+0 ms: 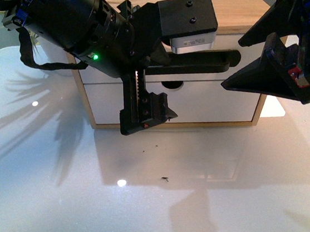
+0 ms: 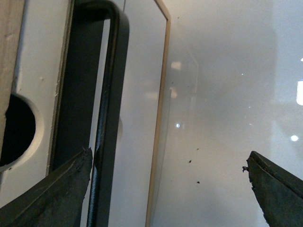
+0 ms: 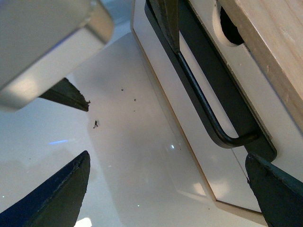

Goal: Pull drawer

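The drawer (image 1: 230, 40) is the upper white front of a small wooden cabinet and carries a long black bar handle (image 1: 210, 60). My left gripper (image 1: 144, 95) is open right in front of it. In the left wrist view one finger (image 2: 61, 189) lies against the handle (image 2: 111, 94), while the other (image 2: 277, 189) hangs over the table. A semicircular notch (image 2: 16, 127) shows in the drawer's top edge. My right gripper (image 1: 233, 65) is open by the handle's right end. In the right wrist view one finger (image 3: 274, 189) sits just beyond the handle's bend (image 3: 227, 137).
Below the drawer is a plain white front (image 1: 209, 101) without a handle, framed by light wood (image 1: 243, 5). The cabinet stands on a glossy white table (image 1: 154, 205) with a few dark specks (image 1: 165, 177). The left arm's camera block (image 1: 190, 28) hides part of the drawer.
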Available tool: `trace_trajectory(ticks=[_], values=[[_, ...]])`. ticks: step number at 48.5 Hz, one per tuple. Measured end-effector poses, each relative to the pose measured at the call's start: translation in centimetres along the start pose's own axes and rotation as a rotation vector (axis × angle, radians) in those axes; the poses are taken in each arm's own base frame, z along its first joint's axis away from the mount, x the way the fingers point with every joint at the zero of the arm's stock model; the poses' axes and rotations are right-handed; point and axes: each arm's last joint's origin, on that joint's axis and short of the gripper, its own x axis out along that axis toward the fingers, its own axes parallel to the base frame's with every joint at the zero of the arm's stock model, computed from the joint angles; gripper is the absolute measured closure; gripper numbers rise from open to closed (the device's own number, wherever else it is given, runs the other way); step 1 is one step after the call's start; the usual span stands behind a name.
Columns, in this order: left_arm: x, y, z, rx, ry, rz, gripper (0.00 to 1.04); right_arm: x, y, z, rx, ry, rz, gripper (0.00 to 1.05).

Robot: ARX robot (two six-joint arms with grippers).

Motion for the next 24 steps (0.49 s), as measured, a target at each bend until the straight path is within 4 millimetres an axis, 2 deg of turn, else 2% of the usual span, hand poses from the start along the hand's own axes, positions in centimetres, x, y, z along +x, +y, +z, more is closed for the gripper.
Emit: trace_trajectory(ticks=[24], values=[[0.6, 1.7, -1.9, 0.023, 0.065, 0.018, 0.07, 1.7, -1.1, 0.0, -0.011, -0.009, 0.022, 0.09]])
